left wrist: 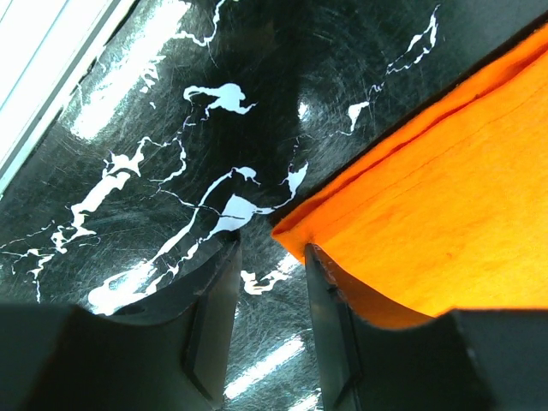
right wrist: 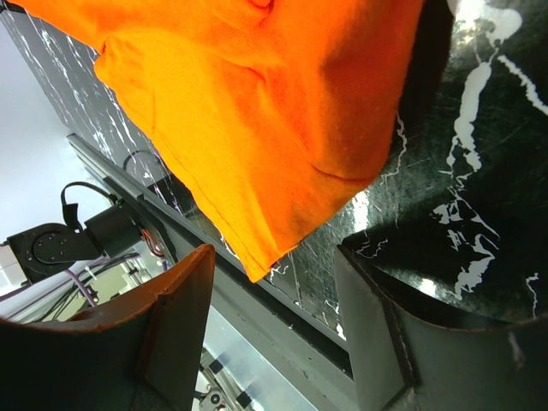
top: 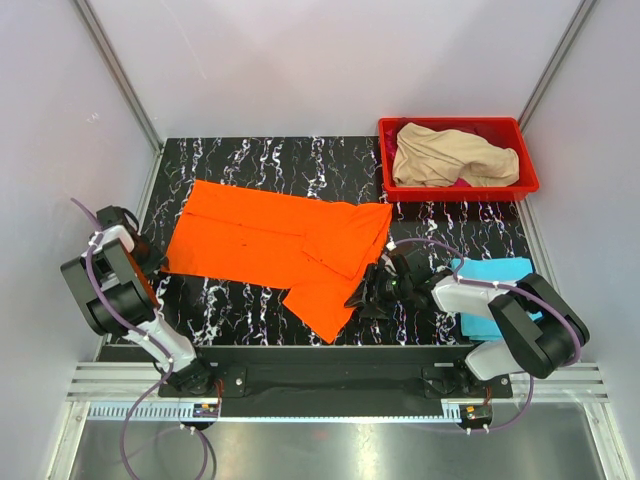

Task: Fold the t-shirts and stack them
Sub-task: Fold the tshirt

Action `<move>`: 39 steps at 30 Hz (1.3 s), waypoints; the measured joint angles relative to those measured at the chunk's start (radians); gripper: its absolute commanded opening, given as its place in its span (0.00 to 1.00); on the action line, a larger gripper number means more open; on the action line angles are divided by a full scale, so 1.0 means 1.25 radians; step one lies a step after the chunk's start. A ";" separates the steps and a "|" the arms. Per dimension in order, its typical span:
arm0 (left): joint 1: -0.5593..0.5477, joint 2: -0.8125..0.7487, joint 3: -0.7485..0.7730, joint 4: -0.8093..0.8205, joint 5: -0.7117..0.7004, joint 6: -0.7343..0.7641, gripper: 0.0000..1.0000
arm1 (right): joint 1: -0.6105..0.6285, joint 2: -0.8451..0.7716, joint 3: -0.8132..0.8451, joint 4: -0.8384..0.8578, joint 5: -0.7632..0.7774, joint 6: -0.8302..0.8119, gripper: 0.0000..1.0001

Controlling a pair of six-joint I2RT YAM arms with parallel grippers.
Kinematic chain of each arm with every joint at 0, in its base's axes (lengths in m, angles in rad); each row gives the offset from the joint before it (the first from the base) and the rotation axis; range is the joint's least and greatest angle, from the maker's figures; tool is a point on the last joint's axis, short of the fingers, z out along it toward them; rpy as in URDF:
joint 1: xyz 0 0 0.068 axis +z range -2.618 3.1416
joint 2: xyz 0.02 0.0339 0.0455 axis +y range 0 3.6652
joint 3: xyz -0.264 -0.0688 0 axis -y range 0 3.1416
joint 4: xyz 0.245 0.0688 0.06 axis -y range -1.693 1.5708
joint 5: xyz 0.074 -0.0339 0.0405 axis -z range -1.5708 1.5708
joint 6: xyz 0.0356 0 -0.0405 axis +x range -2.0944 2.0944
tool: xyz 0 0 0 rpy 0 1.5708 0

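Bright orange cloth t-shirt (top: 260, 240) lies on black marbled table (top: 240, 300).
Left claw (left wrist: 272, 250) narrowly open, right claw (right wrist: 274, 257) wide, both empty; best pinch hems squarely.

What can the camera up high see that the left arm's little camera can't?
Only the top camera shows the red bin with the beige shirt in it, the light blue shirt and the right gripper. Only the left wrist camera shows the left gripper up close, fingers apart with nothing between them, beside a corner of the orange shirt. Both show that orange shirt lying on the black marbled table.
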 measured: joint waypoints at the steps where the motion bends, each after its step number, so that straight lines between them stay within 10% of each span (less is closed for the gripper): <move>1: 0.000 0.000 0.000 0.000 0.000 0.000 0.43 | 0.000 0.001 0.000 0.001 0.000 0.000 0.65; 21: -0.011 0.074 0.087 -0.039 0.001 -0.005 0.32 | 0.000 0.003 -0.001 0.006 0.000 0.001 0.65; 28: -0.016 0.078 0.091 -0.028 0.010 -0.005 0.00 | 0.000 0.006 -0.001 0.007 -0.002 0.003 0.65; 39: -0.017 0.032 0.036 -0.013 0.030 -0.006 0.00 | 0.000 0.012 -0.014 0.036 -0.011 0.044 0.63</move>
